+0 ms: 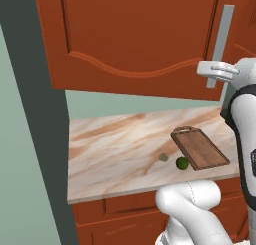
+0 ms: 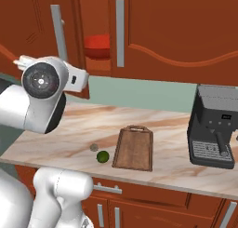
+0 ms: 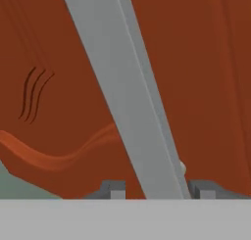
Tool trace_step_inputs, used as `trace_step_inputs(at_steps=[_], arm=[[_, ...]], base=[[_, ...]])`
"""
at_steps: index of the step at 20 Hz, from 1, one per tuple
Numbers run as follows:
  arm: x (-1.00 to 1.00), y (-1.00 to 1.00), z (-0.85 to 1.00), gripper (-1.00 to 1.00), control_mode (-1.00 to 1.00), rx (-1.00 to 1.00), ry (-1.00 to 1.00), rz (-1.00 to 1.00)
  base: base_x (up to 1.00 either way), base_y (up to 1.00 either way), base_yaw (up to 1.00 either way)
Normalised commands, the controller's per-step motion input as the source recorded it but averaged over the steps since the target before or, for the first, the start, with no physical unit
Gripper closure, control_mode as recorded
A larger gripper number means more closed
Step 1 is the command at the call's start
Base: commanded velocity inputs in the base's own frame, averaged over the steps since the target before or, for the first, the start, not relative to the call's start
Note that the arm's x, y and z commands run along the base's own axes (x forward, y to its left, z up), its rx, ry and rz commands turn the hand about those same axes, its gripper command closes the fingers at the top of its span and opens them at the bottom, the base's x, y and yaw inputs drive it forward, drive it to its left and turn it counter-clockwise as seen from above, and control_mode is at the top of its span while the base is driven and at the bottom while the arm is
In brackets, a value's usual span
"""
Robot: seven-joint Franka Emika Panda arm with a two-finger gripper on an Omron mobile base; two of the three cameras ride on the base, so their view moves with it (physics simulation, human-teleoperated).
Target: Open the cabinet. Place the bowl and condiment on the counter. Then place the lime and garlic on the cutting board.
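Fingers (image 3: pixel 153 190) closed on the cabinet door's grey bar handle (image 3: pixel 128 94).
Cabinet (image 2: pixel 176 27), reddish-brown, arched panels: door slightly ajar, glossy red bowl (image 2: pixel 97 43) visible inside through the gap. On the veined beige tabletop (image 2: pixel 69 134): wooden cutting board (image 2: pixel 134 149), dark green lime (image 2: pixel 102 157) and grey-beige garlic (image 2: pixel 94 147) just beside its left edge.

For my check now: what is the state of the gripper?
Gripper: closed around the grey bar handle of the cabinet door.
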Motion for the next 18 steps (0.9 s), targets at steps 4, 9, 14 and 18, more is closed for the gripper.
trace_step_inputs(at_steps=[4,9,14,18], arm=[[-0.71,0.64,0.00,1.00,-1.00,0.00,0.03,0.00],[-0.55,0.55,0.00,1.00,-1.00,0.00,0.06,0.00],[-0.44,0.38,0.00,1.00,-1.00,0.00,0.07,0.00],[-0.39,0.10,-0.03,1.00,-1.00,0.00,0.03,0.00]], base=[[0.00,0.00,0.00],[0.00,0.00,0.00],[0.00,0.00,0.00],[0.00,0.00,0.00]])
